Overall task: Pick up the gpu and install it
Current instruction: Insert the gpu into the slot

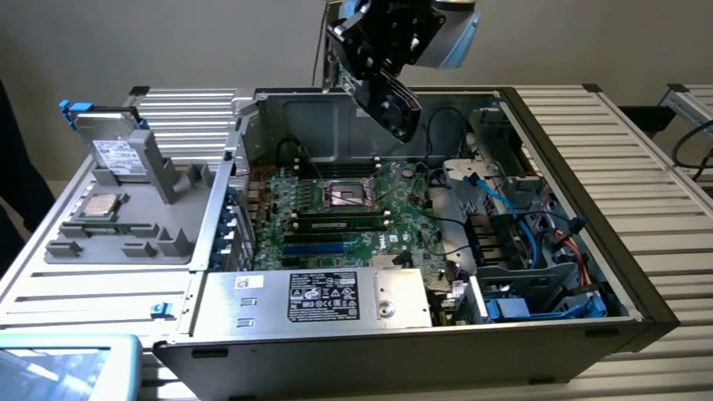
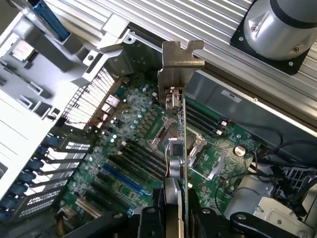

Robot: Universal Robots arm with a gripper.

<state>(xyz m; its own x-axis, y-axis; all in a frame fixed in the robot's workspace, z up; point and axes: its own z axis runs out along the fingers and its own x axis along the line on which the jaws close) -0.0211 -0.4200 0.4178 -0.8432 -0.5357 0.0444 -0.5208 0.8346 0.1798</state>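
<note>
Carry step: our tool [image 1: 373, 73] grips the gpu [image 1: 392, 109] above the board [image 1: 373, 224]; we reckon seating needs its edge lined up w/ the blue slot [image 2: 123, 179].

**The gpu** [image 2: 184, 148]: green lacquered circuit card with a bright, smooth metal end bracket [image 2: 181, 62]; its black block [image 1: 392, 104] looks like matt plastic.
**Pincer** [image 2: 174, 210]: matt black.
**Motherboard** [image 1: 373, 209]: glossy green board.
**Expansion slot** [image 2: 124, 181]: blue plastic.
**Computer case** [image 1: 323, 113]: dull grey sheet metal.
**Power supply** [image 1: 390, 301]: bare silvery metal bearing a printed paper label [image 1: 323, 296].
**Parts holder** [image 1: 145, 221]: matt grey plastic.
**Worktop** [image 1: 624, 159]: ribbed aluminium with a satin finish.
</note>
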